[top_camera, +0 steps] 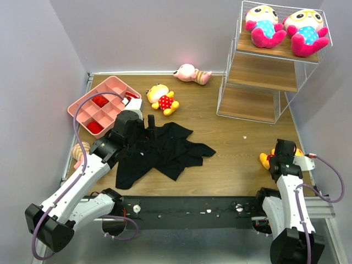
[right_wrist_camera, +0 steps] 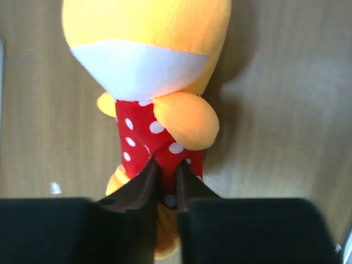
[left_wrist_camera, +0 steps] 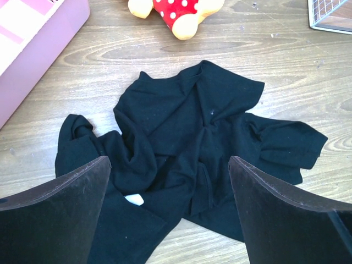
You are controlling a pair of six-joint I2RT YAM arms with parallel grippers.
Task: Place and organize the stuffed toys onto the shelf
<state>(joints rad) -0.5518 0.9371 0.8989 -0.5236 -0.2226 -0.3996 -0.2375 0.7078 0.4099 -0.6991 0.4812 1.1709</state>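
Two white-faced stuffed toys (top_camera: 263, 25) (top_camera: 304, 32) with blue dotted bodies lie on the top board of the wire shelf (top_camera: 258, 82). A pale pink toy (top_camera: 192, 73) lies at the table's back edge. A yellow-orange toy (top_camera: 163, 99) (left_wrist_camera: 179, 11) lies left of centre. My right gripper (right_wrist_camera: 165, 165) (top_camera: 283, 157) is shut on the red dotted body of a second yellow-orange toy (right_wrist_camera: 148, 49) (top_camera: 266, 159) at the near right. Over the black garment (left_wrist_camera: 192, 132) hangs my left gripper (left_wrist_camera: 169, 162), open and holding nothing. Part of another toy (top_camera: 78, 151) peeks from under the left arm.
A pink compartment tray (top_camera: 104, 104) (left_wrist_camera: 38, 33) with red items stands at the back left. The black garment (top_camera: 165, 151) is spread over the table's middle. The shelf's two lower boards are bare. Walls close in on the left, back and right.
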